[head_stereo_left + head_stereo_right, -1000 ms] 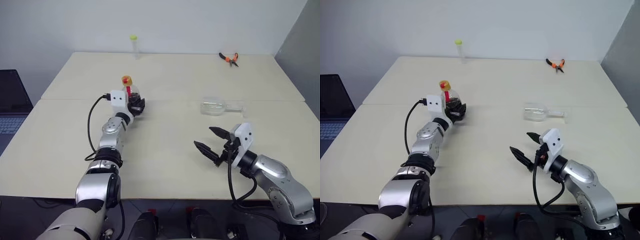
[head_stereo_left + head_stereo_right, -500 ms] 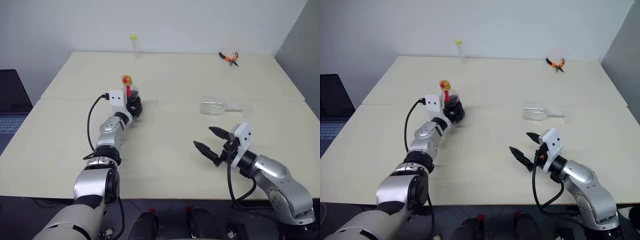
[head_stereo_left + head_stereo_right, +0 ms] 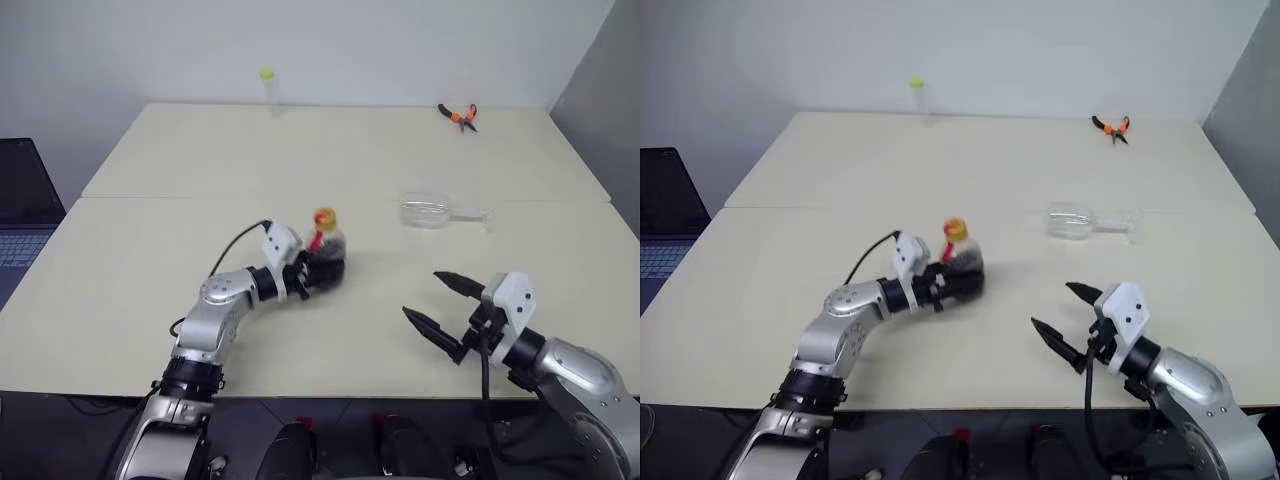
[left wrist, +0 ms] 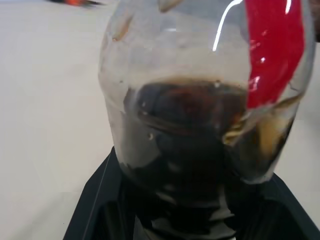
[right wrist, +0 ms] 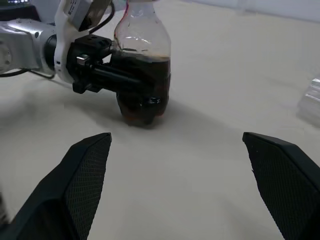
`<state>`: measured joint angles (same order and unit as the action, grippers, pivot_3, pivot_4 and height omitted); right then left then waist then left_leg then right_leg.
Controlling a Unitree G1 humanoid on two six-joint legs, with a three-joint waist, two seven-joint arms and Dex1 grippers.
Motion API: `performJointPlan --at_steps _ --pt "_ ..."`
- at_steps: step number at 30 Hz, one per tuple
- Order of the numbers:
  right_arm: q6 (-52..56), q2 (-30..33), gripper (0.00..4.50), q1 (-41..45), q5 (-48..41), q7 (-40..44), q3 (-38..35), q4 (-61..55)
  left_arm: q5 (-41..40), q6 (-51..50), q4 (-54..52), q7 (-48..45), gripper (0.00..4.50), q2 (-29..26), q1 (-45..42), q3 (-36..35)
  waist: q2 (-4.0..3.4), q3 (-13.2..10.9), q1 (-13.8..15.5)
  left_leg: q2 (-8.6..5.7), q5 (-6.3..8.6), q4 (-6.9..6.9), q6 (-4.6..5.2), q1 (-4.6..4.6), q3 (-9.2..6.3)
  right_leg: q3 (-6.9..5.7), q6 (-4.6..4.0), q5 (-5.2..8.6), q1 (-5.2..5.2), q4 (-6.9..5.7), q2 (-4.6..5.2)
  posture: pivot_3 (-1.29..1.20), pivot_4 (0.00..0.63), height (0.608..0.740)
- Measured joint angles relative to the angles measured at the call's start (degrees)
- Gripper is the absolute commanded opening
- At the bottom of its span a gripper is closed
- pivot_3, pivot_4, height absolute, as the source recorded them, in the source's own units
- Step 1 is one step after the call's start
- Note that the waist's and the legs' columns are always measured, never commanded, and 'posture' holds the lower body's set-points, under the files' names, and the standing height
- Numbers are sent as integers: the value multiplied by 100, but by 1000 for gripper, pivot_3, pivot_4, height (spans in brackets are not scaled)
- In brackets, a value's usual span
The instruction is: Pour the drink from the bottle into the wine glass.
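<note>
The bottle point(image 3: 326, 249), squat clear plastic with a yellow-orange cap and a red neck label, stands upright near the middle of the table. The dark drink point(image 4: 192, 140) fills its lower half. My left gripper point(image 3: 318, 271) is shut on the bottle's lower body from the left side. The black fingers point(image 5: 117, 76) clasp it at the level of the liquid. The wine glass point(image 3: 432, 212) lies on its side to the right and farther back, with its stem pointing right. My right gripper point(image 3: 421, 293) stands open near the front right, its tips aimed at the bottle with bare table between.
A thin clear tube point(image 3: 267, 88) with a yellow-green cap stands at the table's far edge. Orange-handled pliers point(image 3: 458, 116) lie at the far right. A laptop point(image 3: 22, 215) sits beyond the left edge. A seam point(image 3: 180, 198) crosses the cream table.
My left gripper closed on the bottle and carried it nearer and to the right, toward the table's middle. The right gripper drew back a little, still open.
</note>
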<state>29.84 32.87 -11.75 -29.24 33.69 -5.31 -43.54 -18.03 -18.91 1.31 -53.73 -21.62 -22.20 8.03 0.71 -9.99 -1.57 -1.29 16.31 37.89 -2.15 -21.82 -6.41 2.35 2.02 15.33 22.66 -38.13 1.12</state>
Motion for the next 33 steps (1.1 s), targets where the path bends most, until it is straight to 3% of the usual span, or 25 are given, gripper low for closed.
performJointPlan --at_steps 8,16,33 --pt "1092 -3 4500 267 -850 -789 -126 -635 -214 -573 -864 -566 1920 -137 344 722 -1 -1 -20 2 -12 1 18 47 4 2 31 6 -44 -2 -7 0 150 740" --pt "1631 11 4500 1034 -1413 -1491 -166 -949 -89 -312 -453 -759 1918 -296 142 746 -1 0 -9 -4 -12 -2 19 32 1 2 32 6 -37 13 -6 0 150 740" --pt "2271 -41 4500 2455 -2403 -1934 299 -569 187 588 215 -1085 1886 -236 -97 789 -2 0 -6 -3 -13 -2 22 30 -2 -2 33 4 -37 13 1 0 150 740"
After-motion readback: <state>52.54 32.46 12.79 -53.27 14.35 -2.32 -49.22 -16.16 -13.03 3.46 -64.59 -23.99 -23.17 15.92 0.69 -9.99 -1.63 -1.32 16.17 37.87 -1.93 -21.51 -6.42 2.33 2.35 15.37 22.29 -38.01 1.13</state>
